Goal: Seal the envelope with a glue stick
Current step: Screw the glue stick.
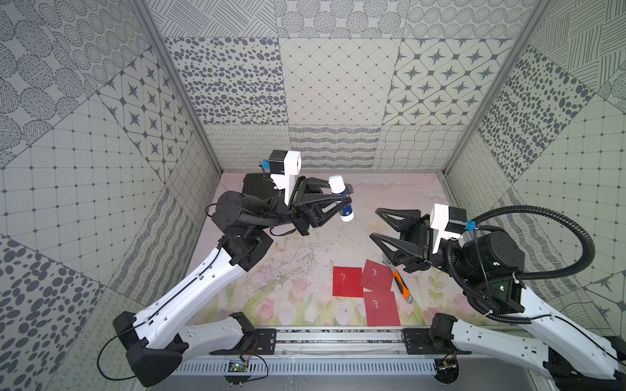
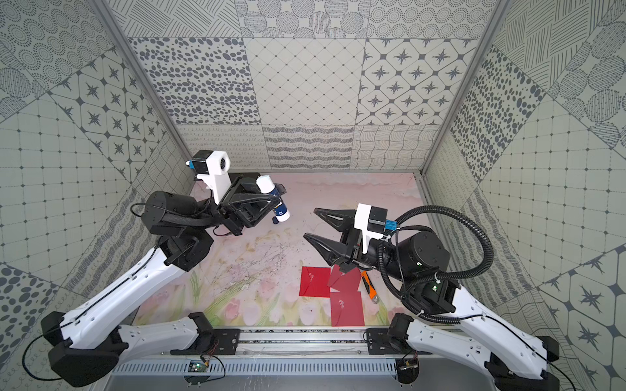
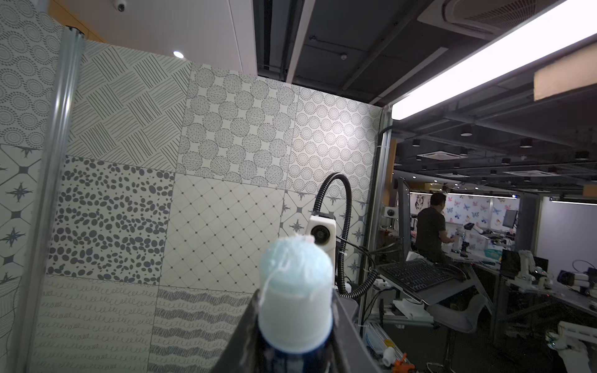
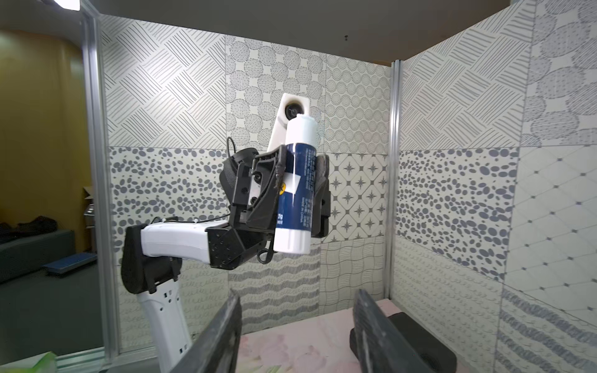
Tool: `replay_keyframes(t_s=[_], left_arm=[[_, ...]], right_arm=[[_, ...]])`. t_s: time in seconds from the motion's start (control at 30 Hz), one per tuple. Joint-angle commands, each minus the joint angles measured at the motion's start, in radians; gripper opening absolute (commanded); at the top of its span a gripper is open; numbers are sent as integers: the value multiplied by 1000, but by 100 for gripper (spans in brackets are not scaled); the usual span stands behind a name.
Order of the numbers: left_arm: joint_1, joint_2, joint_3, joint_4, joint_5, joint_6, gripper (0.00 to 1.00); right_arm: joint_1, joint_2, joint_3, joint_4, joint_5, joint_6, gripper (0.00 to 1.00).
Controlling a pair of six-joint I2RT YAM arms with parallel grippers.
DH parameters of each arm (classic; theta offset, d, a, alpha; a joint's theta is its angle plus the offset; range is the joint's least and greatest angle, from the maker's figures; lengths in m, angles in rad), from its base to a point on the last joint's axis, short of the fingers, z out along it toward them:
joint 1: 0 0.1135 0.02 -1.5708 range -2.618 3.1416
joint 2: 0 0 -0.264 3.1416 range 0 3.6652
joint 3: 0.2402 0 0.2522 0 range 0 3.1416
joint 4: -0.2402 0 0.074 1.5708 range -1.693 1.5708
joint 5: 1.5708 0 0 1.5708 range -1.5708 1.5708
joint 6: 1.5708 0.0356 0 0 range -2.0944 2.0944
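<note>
**Item 1. Glue stick** (image 4: 297,193): held aloft over the worktop, a little left of the middle, roughly upright. The pale glue tip (image 3: 295,258) is uppermost and bare, with no cap on it.

**Item 2. Left tool** (image 1: 343,200): clenched around the stick's blue label. This mid-barrel hold probably serves to leave both ends free, the top one for spreading.

**Item 3. Right tool** (image 1: 374,223): released and empty, jaws apart. It faces the stick but is clear of it.

**Item 4. Small dark piece** (image 2: 275,220): lies on the worktop below the stick. It may be the cap, but is too small to confirm.

**Item 5. Red envelopes** (image 1: 347,281): three, lying flat and overlapping near the front edge on the right, well apart from the stick. Which one is meant for sealing cannot be told.

**Item 6. Orange-handled wrench** (image 1: 401,286): just beside the envelopes, and likely plays no part in the task.

**Note:** the stick will probably have to be turned tip-down before it can meet a flap.
</note>
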Motion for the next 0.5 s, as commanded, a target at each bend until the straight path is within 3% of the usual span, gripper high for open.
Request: replay_keyframes(t_s=[0.0,0.27,0.47], left_arm=[[2,8,27,-36,261,46,2],[2,23,26,-11,276,18,2],[2,31,28,-3,274,19,2]], right_arm=[[5,45,58,-69,-96,87,57],[4,121,104,-75,-155,80,57],[4,158,121,-54,-184,97,48]])
